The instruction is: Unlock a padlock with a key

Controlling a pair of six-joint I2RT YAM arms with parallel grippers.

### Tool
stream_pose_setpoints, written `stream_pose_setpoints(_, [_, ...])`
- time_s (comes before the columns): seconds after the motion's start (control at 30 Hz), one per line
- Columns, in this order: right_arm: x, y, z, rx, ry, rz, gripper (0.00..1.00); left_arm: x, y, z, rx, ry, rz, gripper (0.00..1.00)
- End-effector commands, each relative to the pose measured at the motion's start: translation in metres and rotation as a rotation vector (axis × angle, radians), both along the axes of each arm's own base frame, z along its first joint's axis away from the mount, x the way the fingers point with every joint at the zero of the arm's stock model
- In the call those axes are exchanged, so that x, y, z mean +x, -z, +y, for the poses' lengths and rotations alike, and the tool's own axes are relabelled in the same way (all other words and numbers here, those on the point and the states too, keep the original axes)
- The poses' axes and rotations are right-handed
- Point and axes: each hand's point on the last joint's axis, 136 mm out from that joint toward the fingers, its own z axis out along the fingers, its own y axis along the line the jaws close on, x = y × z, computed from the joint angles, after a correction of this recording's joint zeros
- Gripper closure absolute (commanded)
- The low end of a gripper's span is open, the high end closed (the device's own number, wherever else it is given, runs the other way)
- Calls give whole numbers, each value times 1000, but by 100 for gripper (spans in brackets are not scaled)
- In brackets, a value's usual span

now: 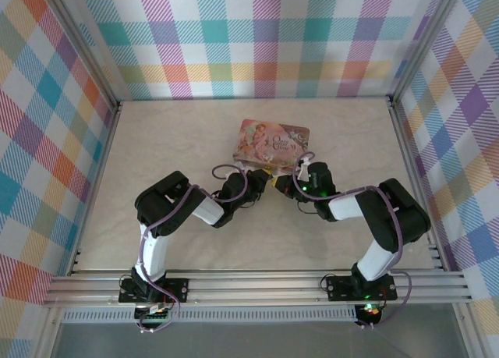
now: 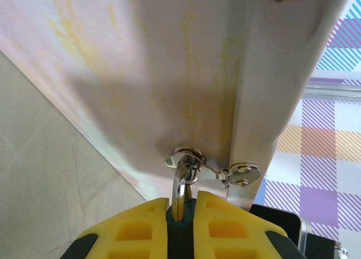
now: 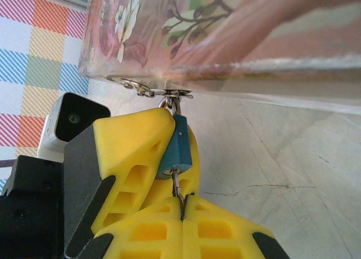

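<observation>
A pink rectangular box printed with flowers and figures (image 1: 271,143) lies flat on the pale, marbled table (image 1: 179,140), slightly right of the middle and nearer the far wall than the arm bases. Pastel plaid walls (image 1: 257,38) close the table in on the left, far and right sides. Both arms reach inward and meet at the near edge of the box. There the small blue-bodied padlock with a silver shackle (image 3: 174,152) hangs from the box's little silver metal clasp (image 2: 242,171), its shackle looped through the ring just under the box rim. The left gripper (image 2: 181,205), with yellow ribbed fingers, is clenched on the padlock: in the left wrist view the blue body sits pinched between the two pads, with the shackle rising out of them to the clasp. The right gripper (image 3: 183,200) comes from the opposite side with its yellow fingers pressed tight together on a thin silver metal key (image 3: 177,188). The key's narrow shaft runs from the fingertips up to the underside of the padlock body. How deep it sits in the keyhole I cannot tell.
</observation>
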Motion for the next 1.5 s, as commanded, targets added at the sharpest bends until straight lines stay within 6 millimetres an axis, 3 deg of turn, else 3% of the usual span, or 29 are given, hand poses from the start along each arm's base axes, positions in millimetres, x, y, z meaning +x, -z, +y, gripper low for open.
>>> stream_pose_setpoints(0.0, [33, -45, 11, 64, 47, -162, 98, -55, 25, -39, 41, 233, 77, 100])
stream_pose_setpoints(0.43, [28, -44, 9, 14, 37, -173, 99, -55, 24, -40, 23, 236, 71, 100])
stream_pose_setpoints(0.6, [24, -36, -4, 38, 57, -145, 99, -55, 24, -40, 18, 234, 67, 100])
stream_pose_setpoints(1.03, [28, -60, -5, 10, 29, -129, 99, -56, 29, -42, 9, 240, 81, 100])
stream_pose_setpoints(1.47, [37, -63, -2, 57, 56, -167, 98, -58, 23, -46, 10, 254, 67, 100])
